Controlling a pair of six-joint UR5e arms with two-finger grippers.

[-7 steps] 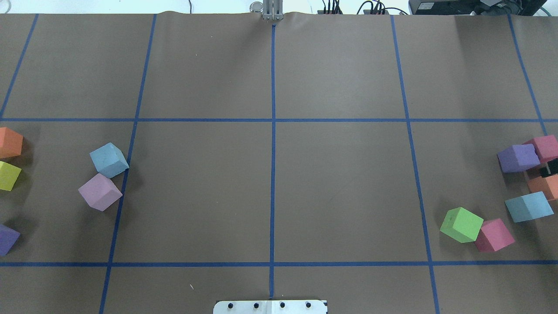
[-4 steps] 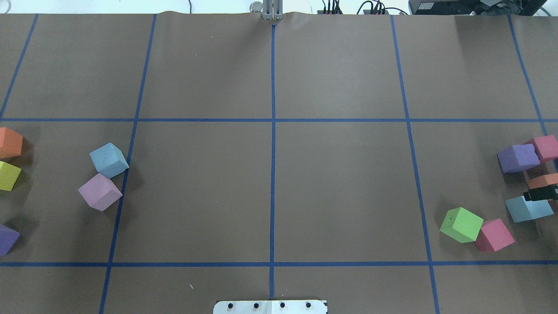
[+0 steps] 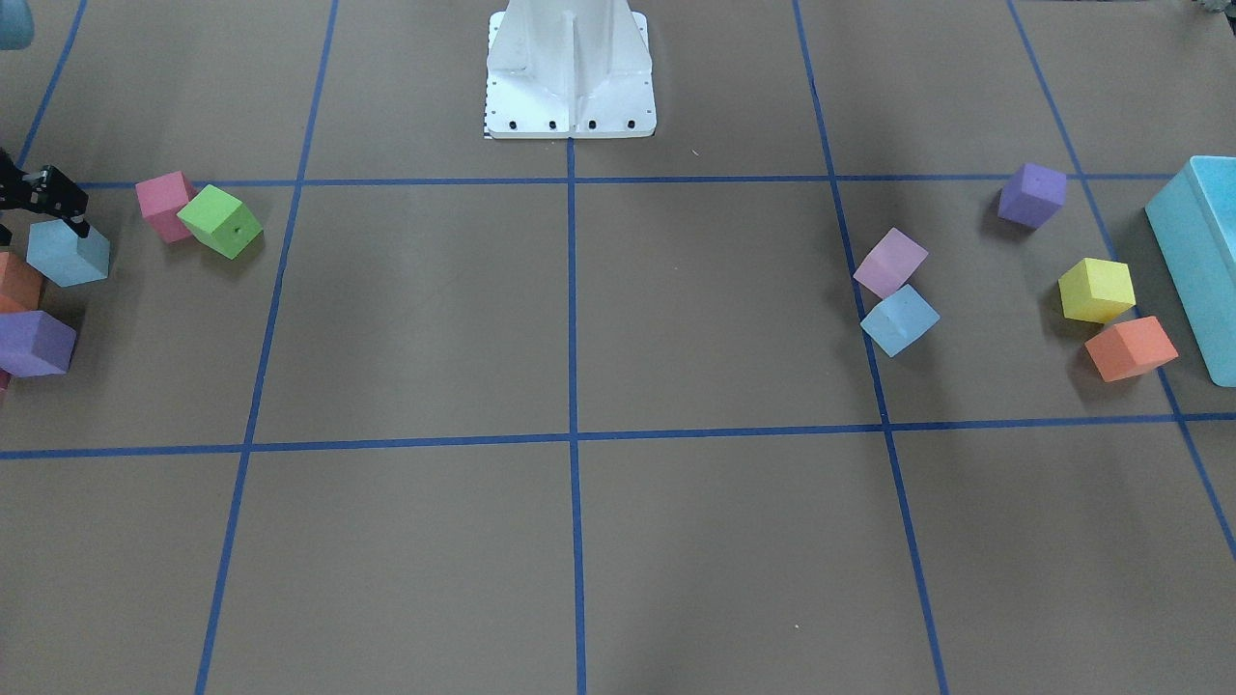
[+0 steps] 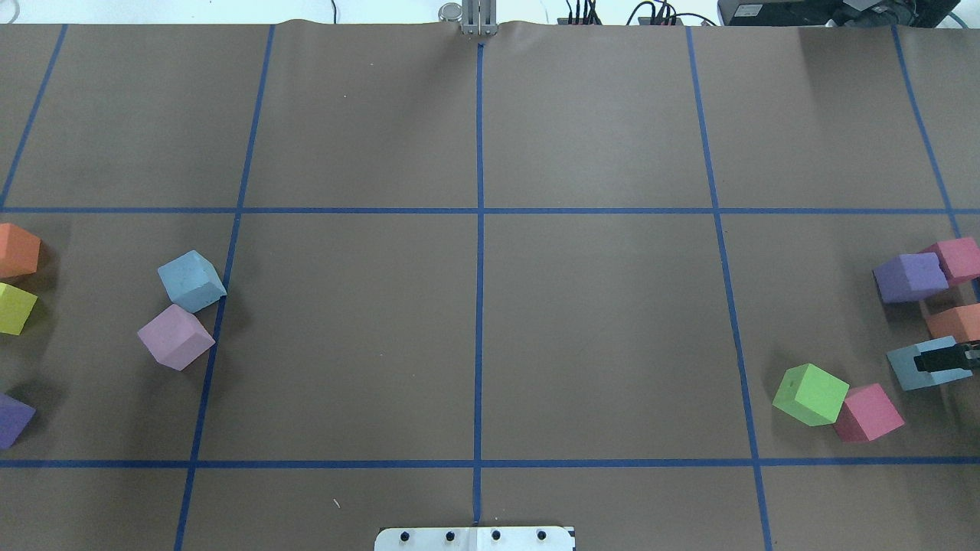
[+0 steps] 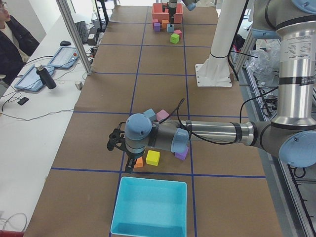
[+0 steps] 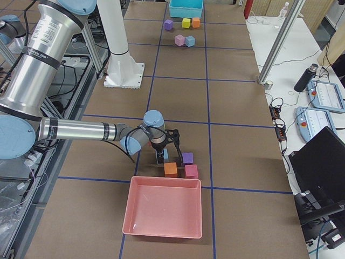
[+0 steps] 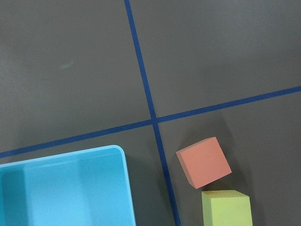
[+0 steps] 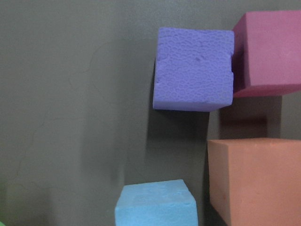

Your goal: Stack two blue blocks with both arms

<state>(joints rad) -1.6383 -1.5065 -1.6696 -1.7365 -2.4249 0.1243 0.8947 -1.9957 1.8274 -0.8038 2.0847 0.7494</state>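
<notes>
One sky-blue block [image 4: 191, 281] lies left of centre, touching a lilac cube [image 4: 176, 337]. The other blue block [image 4: 911, 369] lies at the far right, also seen in the front view [image 3: 68, 256] and at the bottom of the right wrist view [image 8: 156, 203]. My right gripper [image 4: 953, 357] hangs over this block with its fingers apart in the front view [image 3: 43, 224], holding nothing. My left gripper [image 5: 118, 143] shows only in the exterior left view, above the orange and yellow cubes; it is open.
Orange [image 4: 953, 321], purple [image 4: 909, 277] and pink [image 4: 957, 259] cubes crowd the right blue block. Green [image 4: 810, 394] and pink [image 4: 869, 413] cubes lie nearby. A teal box [image 3: 1197, 261] stands at the left end, a pink tray [image 6: 164, 213] at the right end.
My right gripper has moved from over the orange cube toward the robot's side and now sits over the right blue block. The blocks have not moved.
</notes>
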